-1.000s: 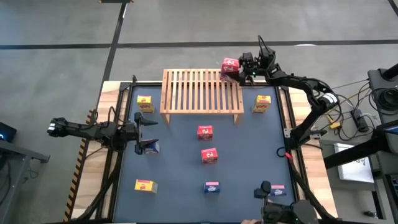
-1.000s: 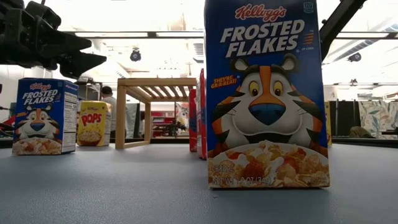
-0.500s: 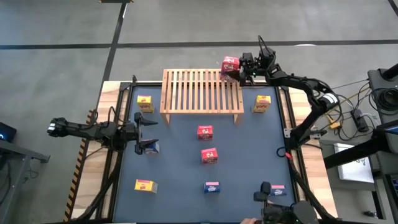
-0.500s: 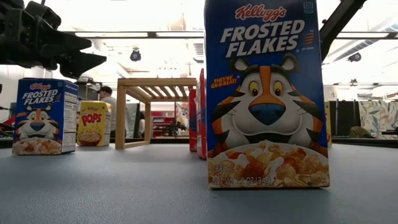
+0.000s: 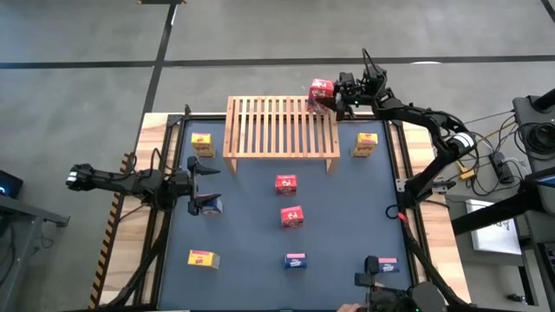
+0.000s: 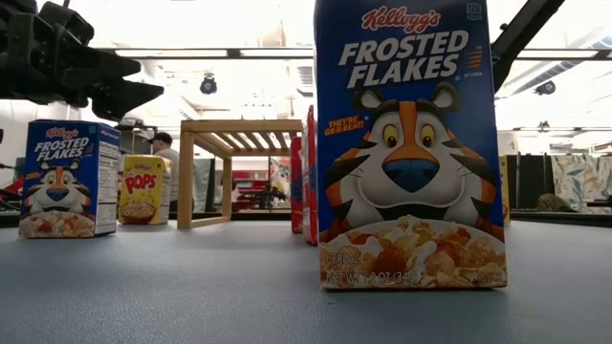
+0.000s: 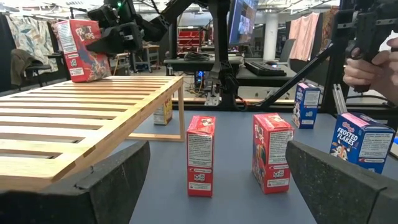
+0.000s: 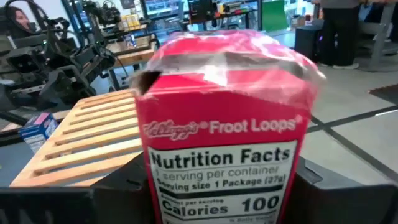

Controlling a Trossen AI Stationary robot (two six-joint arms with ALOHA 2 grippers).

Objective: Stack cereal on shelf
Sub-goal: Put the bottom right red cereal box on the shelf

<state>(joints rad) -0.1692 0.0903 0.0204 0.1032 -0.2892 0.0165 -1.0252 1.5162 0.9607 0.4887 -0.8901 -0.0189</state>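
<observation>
Red Froot Loops box (image 8: 224, 134) between fingers (image 8: 74, 202), wooden rack (image 8: 87, 134) beyond.

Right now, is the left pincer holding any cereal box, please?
No, the left pincer is open and empty in its wrist view; the right pincer holds the red box.

Red Froot Loops box (image 5: 322, 90) is clamped upright in the right gripper (image 5: 338, 95), over the far right corner of the slatted wooden shelf (image 5: 280, 126). A yellow box (image 5: 365, 143) stands just nearer than that gripper; two red boxes (image 5: 286, 184) stand in front of the shelf's near edge. A blue box (image 5: 209, 204) lies at the left gripper (image 5: 205, 183), a yellow box (image 5: 201, 143) near it.
</observation>
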